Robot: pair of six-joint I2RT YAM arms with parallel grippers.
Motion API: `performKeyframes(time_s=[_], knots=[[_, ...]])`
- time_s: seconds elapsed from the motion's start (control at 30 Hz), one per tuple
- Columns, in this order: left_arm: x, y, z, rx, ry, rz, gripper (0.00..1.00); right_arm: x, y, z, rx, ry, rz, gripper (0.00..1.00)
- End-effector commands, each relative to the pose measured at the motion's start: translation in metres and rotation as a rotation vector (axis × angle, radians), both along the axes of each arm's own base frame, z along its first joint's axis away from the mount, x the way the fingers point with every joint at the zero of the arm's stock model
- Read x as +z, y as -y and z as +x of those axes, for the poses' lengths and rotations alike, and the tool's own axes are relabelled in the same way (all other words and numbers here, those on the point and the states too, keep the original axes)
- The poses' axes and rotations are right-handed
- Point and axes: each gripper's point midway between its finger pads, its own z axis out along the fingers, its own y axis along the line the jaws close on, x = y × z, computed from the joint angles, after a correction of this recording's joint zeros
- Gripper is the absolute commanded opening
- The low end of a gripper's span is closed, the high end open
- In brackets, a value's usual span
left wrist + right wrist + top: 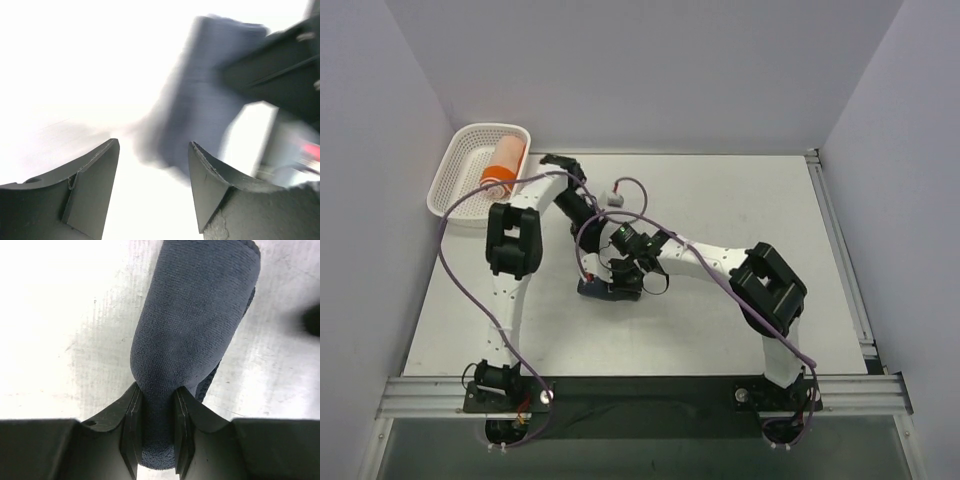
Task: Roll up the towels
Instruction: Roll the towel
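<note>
Navy towel (195, 320), rolled, lies mid-worktop (720, 320); right claw (157, 392) pinches one end. The left claw (154, 145) stands wide, holding nothing, near the roll. Orange towel (504, 163) lies rolled in basket (455, 165), far left.

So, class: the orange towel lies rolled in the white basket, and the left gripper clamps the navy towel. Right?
No: the right gripper clamps the navy towel, as the right wrist view shows. The rest stands.
</note>
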Motion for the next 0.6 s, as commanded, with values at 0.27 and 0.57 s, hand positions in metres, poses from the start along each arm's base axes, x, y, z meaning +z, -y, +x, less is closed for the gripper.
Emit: performKeyframes(time_s=[0.27,0.57], knots=[[0.167,-0.119,0.103,0.361,0.553,-0.094,0.75,-0.023,0.032,-0.055,-0.204,-0.771,-0.05,0.0],[0.163,-0.123,0.049,0.315,0.784,-0.153,0.75,-0.031,0.017,-0.036,-0.334,-1.053,-0.009,0.0]])
